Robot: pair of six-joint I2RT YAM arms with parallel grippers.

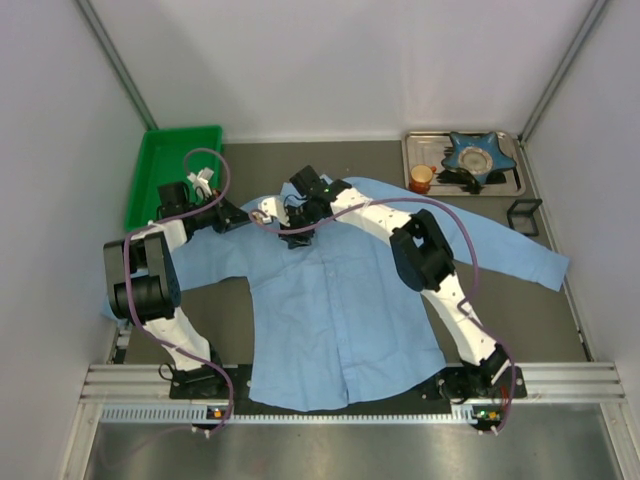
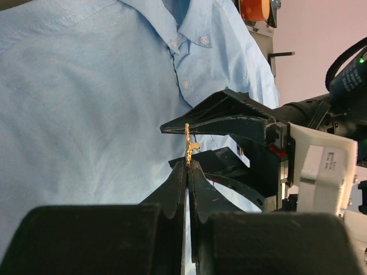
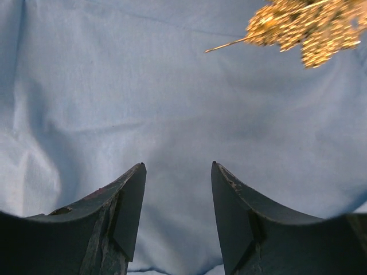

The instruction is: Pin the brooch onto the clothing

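Pinching the brooch (image 2: 188,146) edge-on between its tips, the left gripper (image 2: 188,167) is showing its jaws pressed tight together, with only the gold ornament poking out beyond them. The brooch is hanging over the shirt (image 2: 86,114), just below the collar and beside the buttoned placket. Whether it is touching the cloth, I cannot tell.

The right gripper (image 3: 178,166) is pointing across the left one's front. Its jaws are standing apart, nothing between the pads. Seen from the left wrist, its two black fingers (image 2: 229,117) are bracketing the free end of the brooch, one on either side. Whether the nearer one is touching the gold is not clear. From the right wrist, the brooch (image 3: 304,26) is sitting at the upper right, blurred, with a thin pin sticking out toward the left above plain blue fabric (image 3: 114,86).

From overhead, the shirt (image 1: 340,300) is lying flat on the dark table (image 1: 225,315), front up, collar toward the far side, sleeves spreading left and right. Both arms are meeting over its upper chest.

A green bin (image 1: 175,165) is sitting at the far left. A metal tray (image 1: 510,186) at the far right is carrying a blue star-shaped dish (image 1: 480,152) and an orange cup (image 1: 422,177).
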